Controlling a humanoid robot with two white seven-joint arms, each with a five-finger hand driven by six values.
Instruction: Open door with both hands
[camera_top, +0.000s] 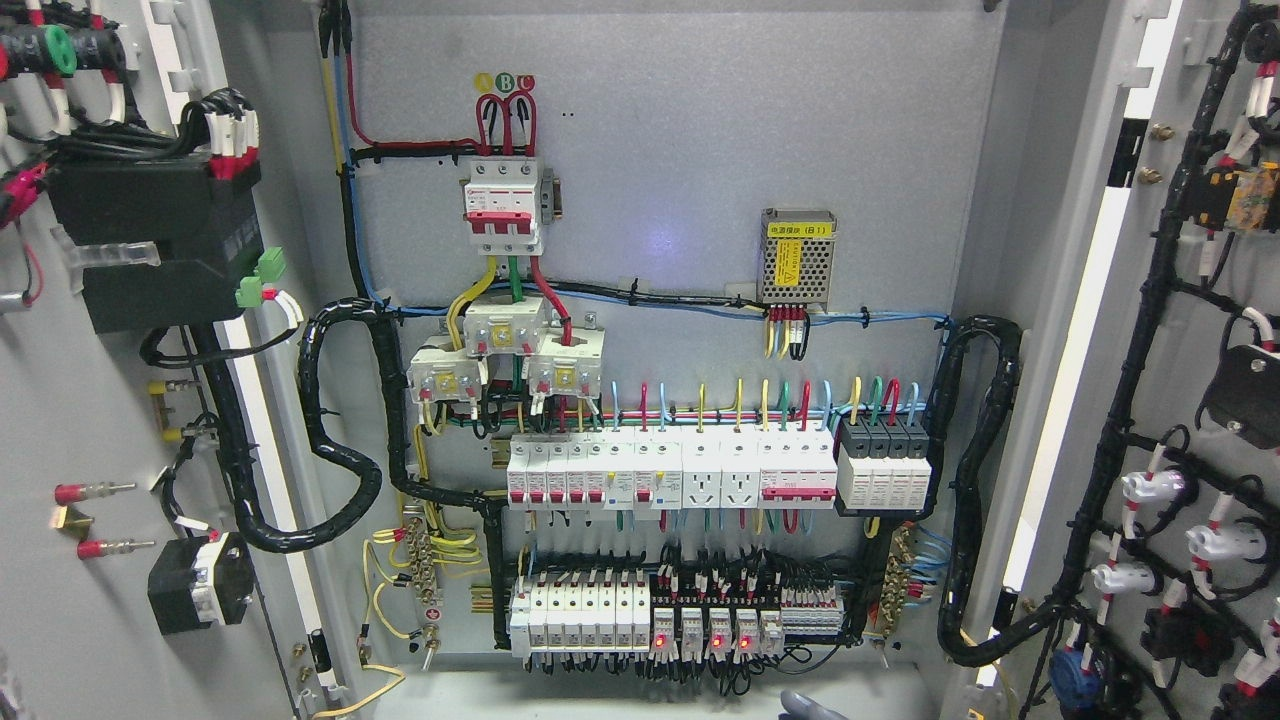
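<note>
Standing wide open, both cabinet doors flank the breakers; robot hand barely visible, grip state unclear.

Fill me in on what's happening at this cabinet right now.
Both doors of the electrical cabinet already stand wide open: the left door and the right door are swung out, showing their wired inner faces. Inside, the back panel carries rows of breakers and a lower row of relays, some with red lights on. Nothing is being handled; only a small grey shape, possibly part of a robot hand, shows at the bottom edge.
</note>
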